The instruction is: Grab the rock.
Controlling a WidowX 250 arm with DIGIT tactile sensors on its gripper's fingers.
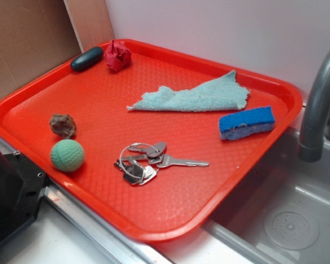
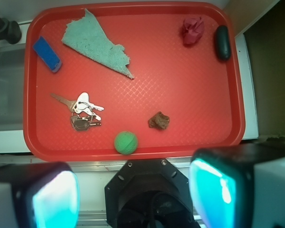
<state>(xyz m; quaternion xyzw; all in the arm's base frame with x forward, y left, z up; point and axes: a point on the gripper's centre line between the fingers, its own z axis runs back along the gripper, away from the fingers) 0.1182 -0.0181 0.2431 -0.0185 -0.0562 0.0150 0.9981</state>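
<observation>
Rock (image 1: 62, 125) is lying near-left on tray (image 1: 264, 151), beside green ball (image 1: 67, 155); prob. hard, jagged, light-ish. End effector (image 2: 133, 194) is hanging wide, empty; gripping across narrow sides looks best.

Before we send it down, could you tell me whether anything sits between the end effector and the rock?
Nothing visible does. The end effector is open, high above the tray, and the rock lies uncovered, apart from the green ball.

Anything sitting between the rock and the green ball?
Nothing: only bare red tray separates the rock from the green ball; the exterior and wrist views agree.
</observation>
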